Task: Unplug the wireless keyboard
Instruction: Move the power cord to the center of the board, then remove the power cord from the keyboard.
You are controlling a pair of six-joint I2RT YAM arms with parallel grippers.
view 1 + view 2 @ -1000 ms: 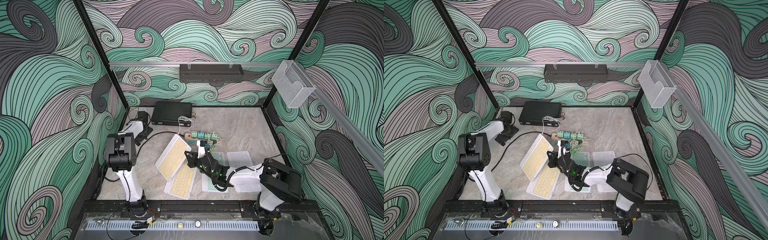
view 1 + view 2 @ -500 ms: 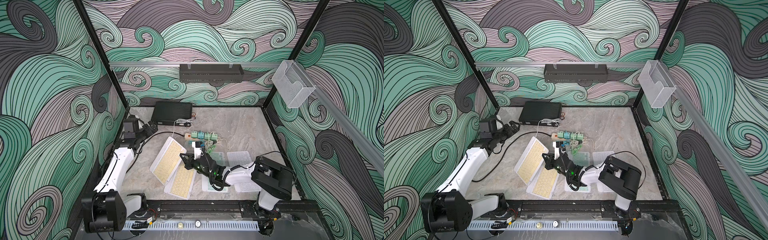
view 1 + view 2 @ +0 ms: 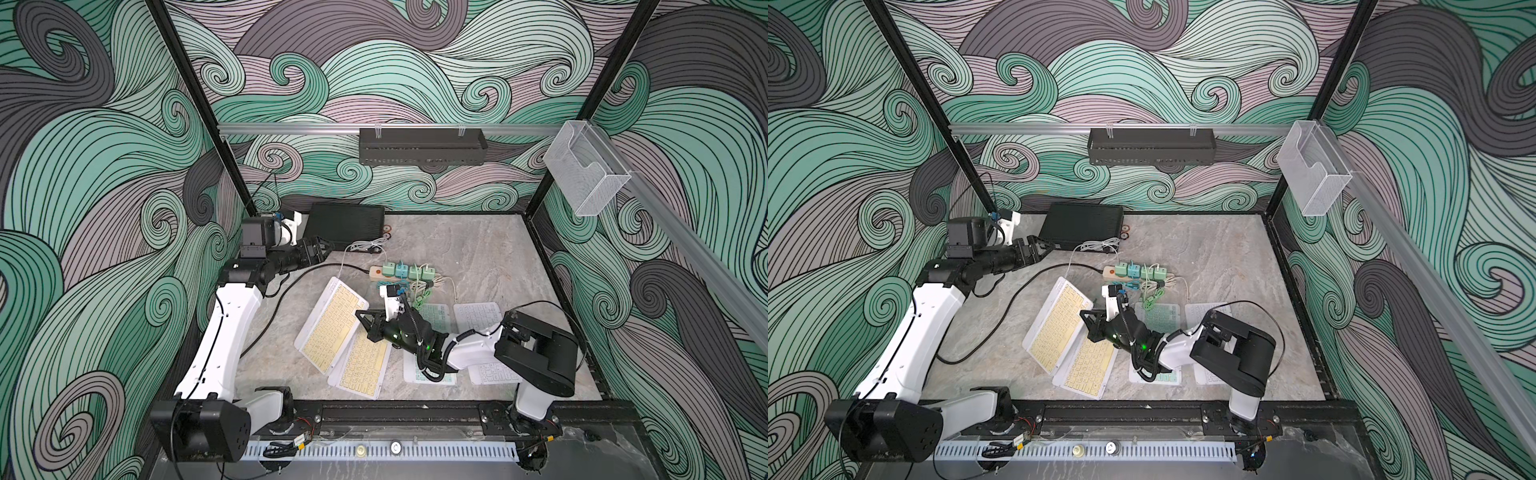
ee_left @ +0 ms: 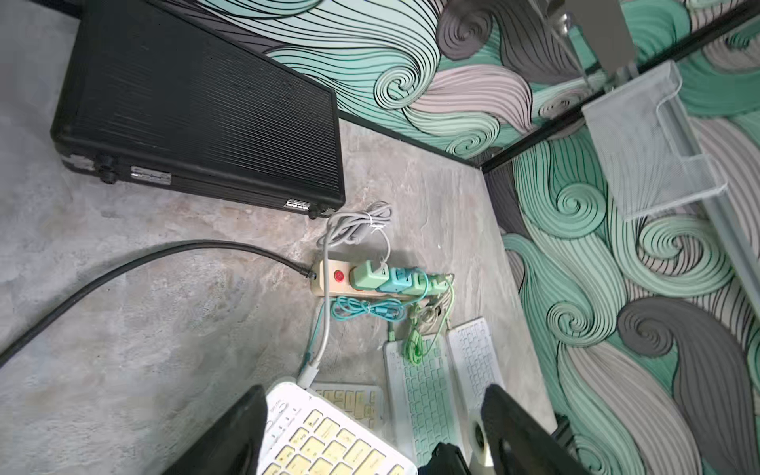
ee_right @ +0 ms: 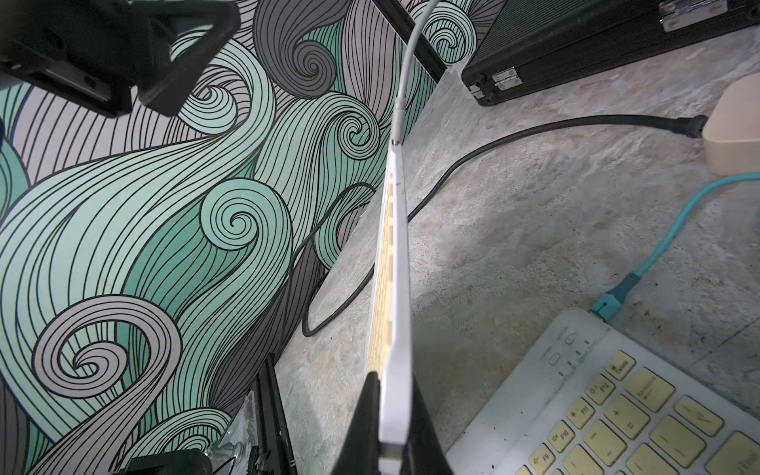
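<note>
1. Wireless keyboard (image 3: 332,322): white frame, pale yellow keys, left of the table's middle, tilted with its right long edge lifted.
2. White cable (image 5: 405,70): plugged into that keyboard's far corner, tied in a small bundle near the black case (image 3: 343,224), ending at a green charger (image 4: 368,273) on the power strip (image 3: 375,272).
3. Left gripper (image 3: 326,250): far left, just beside the case, jaws spread wide around nothing, well apart from the plug.
4. Black power cord (image 3: 286,295): curving over the table between the left arm and the keyboard, into the strip's left end.
5. Right gripper (image 5: 392,386): clenched on the keyboard's lifted long edge.
6. Second yellow keyboard (image 3: 361,365): flat on the table, partly covered from above by the tilted one, with a teal cable (image 5: 658,246) in its far edge.
7. Coiled cables just in front of the strip's row of chargers.
8. Green keyboard (image 3: 436,316) and white keyboard (image 3: 478,313): flat, side by side at the right, partly hidden by the right arm.
</note>
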